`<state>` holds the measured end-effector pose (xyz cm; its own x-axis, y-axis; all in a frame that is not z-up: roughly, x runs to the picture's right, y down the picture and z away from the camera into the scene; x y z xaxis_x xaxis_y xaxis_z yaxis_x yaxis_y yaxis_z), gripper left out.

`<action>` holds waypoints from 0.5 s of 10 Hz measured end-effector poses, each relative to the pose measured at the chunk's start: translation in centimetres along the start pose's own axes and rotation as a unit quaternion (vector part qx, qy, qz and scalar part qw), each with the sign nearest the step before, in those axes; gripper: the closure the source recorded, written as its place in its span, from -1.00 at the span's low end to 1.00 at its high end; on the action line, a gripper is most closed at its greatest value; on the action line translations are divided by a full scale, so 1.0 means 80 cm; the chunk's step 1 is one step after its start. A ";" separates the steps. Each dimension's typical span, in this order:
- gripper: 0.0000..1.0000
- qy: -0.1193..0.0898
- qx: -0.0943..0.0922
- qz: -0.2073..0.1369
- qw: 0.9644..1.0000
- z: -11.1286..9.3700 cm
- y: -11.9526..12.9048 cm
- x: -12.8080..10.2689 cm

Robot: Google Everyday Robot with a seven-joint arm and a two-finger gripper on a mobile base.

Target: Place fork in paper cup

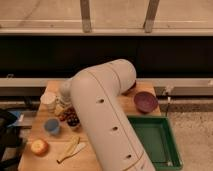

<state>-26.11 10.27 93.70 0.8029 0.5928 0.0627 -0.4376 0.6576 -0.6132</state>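
The white paper cup [48,100] stands upright near the table's back left corner. My gripper [64,95] is just to the right of the cup, at the end of my large white arm [105,115], which covers the middle of the table. Only a pale part of the gripper shows past the arm. The fork is not visible; it may be hidden by the arm or the gripper.
A blue cup [52,126] stands in front of the white cup. Dark small items [70,118] lie beside it. An apple [39,146] and a banana peel [70,149] lie at the front left. A purple bowl [145,101] sits at the back right, and a green tray [156,142] at the right.
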 end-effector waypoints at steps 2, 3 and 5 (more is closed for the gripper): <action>0.56 -0.004 0.002 0.001 1.000 -0.007 -0.004 -0.005; 0.75 -0.004 0.002 0.003 1.000 -0.011 -0.005 -0.003; 1.00 0.001 -0.002 0.002 1.000 -0.013 0.002 0.000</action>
<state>-25.79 9.89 92.78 0.8020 0.5943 0.0600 -0.4387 0.6543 -0.6161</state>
